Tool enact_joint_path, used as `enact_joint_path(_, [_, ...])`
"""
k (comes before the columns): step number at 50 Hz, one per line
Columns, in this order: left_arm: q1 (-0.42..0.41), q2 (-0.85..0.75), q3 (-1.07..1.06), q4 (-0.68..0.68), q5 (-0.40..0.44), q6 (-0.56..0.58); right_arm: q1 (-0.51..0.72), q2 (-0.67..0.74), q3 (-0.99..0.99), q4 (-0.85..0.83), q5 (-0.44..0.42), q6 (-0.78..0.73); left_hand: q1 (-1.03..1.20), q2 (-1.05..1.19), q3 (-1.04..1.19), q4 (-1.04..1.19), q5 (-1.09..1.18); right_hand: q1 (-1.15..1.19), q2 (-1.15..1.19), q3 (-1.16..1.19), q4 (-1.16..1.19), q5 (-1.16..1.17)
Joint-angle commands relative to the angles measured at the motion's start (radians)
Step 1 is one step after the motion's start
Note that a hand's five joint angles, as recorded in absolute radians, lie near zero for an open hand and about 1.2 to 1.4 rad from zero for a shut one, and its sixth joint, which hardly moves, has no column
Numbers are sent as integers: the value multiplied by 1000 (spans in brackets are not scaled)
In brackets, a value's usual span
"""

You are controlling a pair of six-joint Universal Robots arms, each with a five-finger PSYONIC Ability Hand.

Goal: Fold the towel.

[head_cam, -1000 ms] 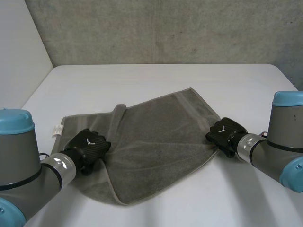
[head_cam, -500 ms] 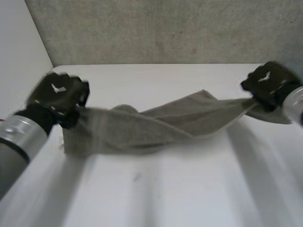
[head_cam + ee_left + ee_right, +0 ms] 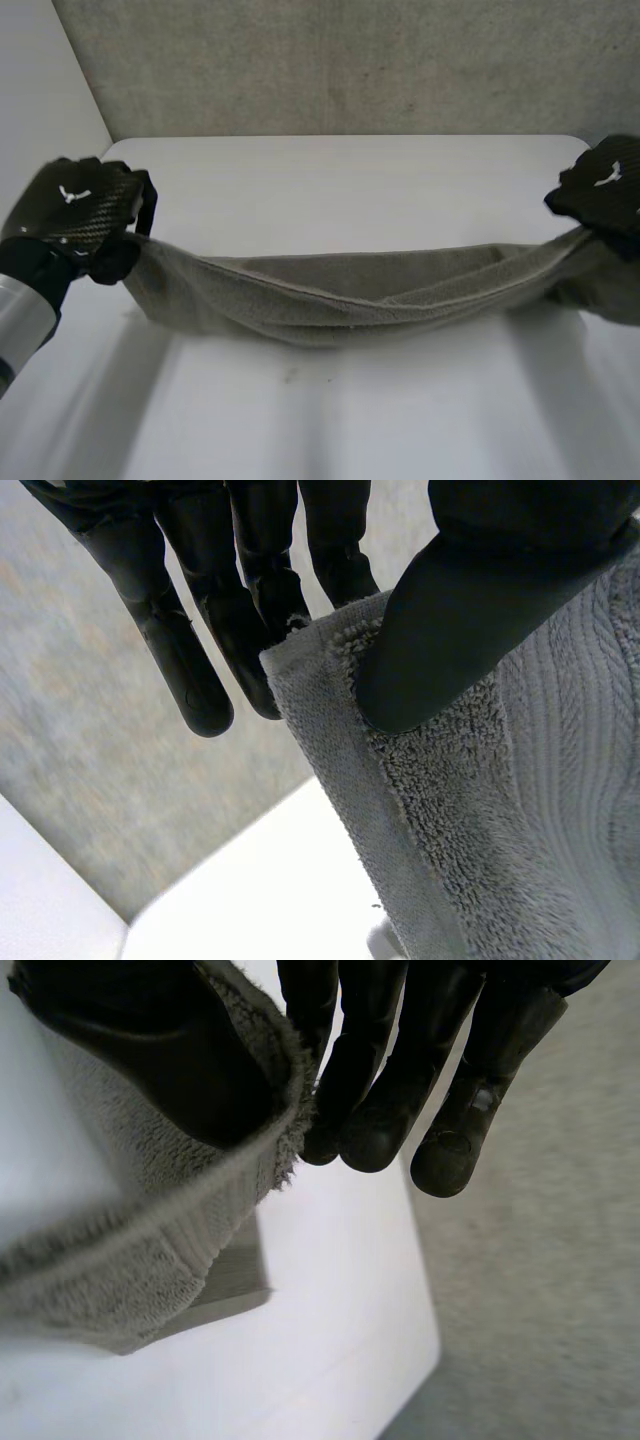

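Item 1, grey terry-cloth towel (image 3: pixel 340 295): a second ago it was lying spread flat on the white table (image 3: pixel 350 165). Now we are finding it lifted and hanging as a long sagging band between the two raised hands, its middle drooping lowest. We cannot tell whether that middle is touching the table.

Item 2, room: we are noting bare tabletop before and beyond the towel, running out to the far edge below the grey concrete wall (image 3: pixel 350 60). Both hands are hanging near the table's side edges, well apart.

Item 3, left hand (image 3: pixel 75 215): a second ago it was resting low on the cloth, and now it is holding one end up. In its wrist view the thumb (image 3: pixel 460 610) is pressing a hemmed towel corner against the nearly straight fingers (image 3: pixel 200 650) in a narrow pinch.

Item 4, right hand (image 3: pixel 605 190): likewise raised, it is pinching the opposite end. The towel's edge is running between thumb and fingers, and the fingertips are poking just past the cloth.
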State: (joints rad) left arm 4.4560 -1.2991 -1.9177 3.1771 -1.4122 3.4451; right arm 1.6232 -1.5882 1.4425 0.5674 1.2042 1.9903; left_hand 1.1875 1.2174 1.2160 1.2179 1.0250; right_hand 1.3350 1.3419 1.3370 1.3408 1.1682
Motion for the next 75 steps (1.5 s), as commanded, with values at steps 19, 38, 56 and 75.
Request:
enact_joint_path(19, [20, -659, 373, 144, -2, -119, 93, 585, -273, -360, 80, -100, 209, 179, 180, 178, 197, 61, 54, 59, 55, 54])
enact_joint_path(38, [-29, -686, 1011, 187, -40, -299, 172, 574, -725, -695, 178, 291, 209, 179, 180, 178, 197, 61, 54, 59, 55, 54])
enact_joint_path(56, [75, -563, 406, 222, -21, -343, 156, 590, -358, -247, 29, 107, 209, 179, 180, 178, 197, 61, 54, 59, 55, 54])
enact_joint_path(75, [155, -549, 195, 334, 27, -348, 155, 699, -117, -524, -8, 287, 209, 179, 180, 178, 197, -236, -243, -238, -242, -244])
